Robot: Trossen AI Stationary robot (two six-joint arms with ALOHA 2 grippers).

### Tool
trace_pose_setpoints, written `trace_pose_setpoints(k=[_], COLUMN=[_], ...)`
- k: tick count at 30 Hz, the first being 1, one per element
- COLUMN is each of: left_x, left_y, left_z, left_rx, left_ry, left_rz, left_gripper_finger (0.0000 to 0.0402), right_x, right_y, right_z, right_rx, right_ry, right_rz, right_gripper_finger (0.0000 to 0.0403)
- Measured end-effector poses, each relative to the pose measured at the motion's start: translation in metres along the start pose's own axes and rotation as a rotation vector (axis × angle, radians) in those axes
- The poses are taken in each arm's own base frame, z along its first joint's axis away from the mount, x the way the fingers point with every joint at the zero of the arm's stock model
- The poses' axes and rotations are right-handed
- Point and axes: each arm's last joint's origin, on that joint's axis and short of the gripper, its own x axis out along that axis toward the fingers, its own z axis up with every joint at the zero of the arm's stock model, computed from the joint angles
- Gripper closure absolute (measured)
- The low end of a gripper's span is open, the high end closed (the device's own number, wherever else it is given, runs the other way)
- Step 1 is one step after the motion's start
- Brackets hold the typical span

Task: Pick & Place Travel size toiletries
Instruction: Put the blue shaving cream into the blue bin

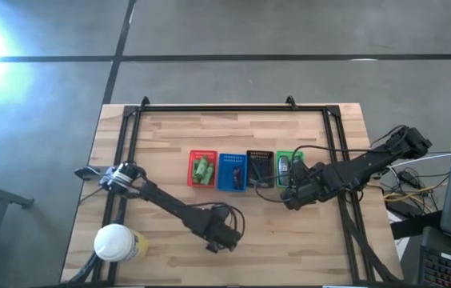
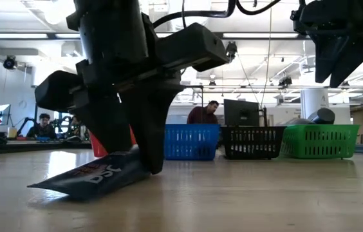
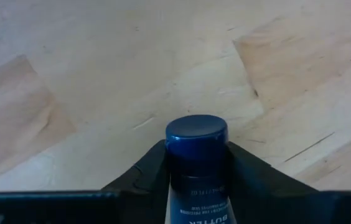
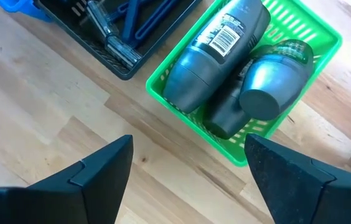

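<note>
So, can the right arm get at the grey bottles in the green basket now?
Probably yes: the right gripper hangs open just beside the green basket, and nothing covers the grey bottles.

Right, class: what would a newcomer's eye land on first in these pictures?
The row of four baskets at the table's middle, red, blue, black and green. Then the left gripper near the front edge, shut on a dark blue tube lying on the wood, while the right gripper hangs open beside the green basket.

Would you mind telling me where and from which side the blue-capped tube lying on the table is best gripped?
Across its body just behind the round cap, from above. The blue-capped tube lies flat on the table, and the left end effector already closes on its sides there.
</note>
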Motion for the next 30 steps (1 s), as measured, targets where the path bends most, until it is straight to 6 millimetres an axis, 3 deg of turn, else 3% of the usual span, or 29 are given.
trace_pose_setpoints(k=[5, 8, 11, 15, 19, 23, 26, 30], left_x=[-0.014, -0.04, -0.06, -0.072, -0.07, -0.059, -0.053, -0.049], left_y=[0.002, 0.002, 0.006, 0.018, 0.035, 0.051, 0.059, 0.062], left_z=[0.009, 0.025, 0.052, 0.102, 0.152, 0.189, 0.203, 0.208], left_rx=[0.016, -0.026, -0.083, -0.099, -0.096, -0.108, -0.094, -0.106], left_ry=[-0.034, -0.135, -0.232, -0.332, -0.372, -0.362, -0.365, -0.362], left_rz=[-0.012, -0.075, -0.108, -0.095, -0.053, -0.008, 0.027, 0.038], left_gripper_finger=[0.0276, 0.027, 0.0268, 0.0268, 0.0268, 0.0267, 0.0267, 0.0264], right_x=[-0.002, -0.005, -0.009, -0.017, -0.023, -0.024, -0.024, -0.022], right_y=[-0.001, -0.004, -0.007, -0.013, -0.019, -0.021, -0.02, -0.019], right_z=[0.0, 0.001, 0.002, 0.004, 0.006, 0.007, 0.007, 0.006], right_rx=[0.005, 0.011, 0.019, 0.035, 0.065, 0.084, 0.083, 0.078], right_ry=[-0.003, -0.008, -0.013, -0.049, -0.085, -0.105, -0.106, -0.103], right_rz=[0.008, 0.02, 0.041, 0.07, 0.089, 0.093, 0.09, 0.081], right_gripper_finger=[0.0116, 0.0126, 0.0136, 0.0148, 0.0159, 0.0163, 0.0159, 0.0148])
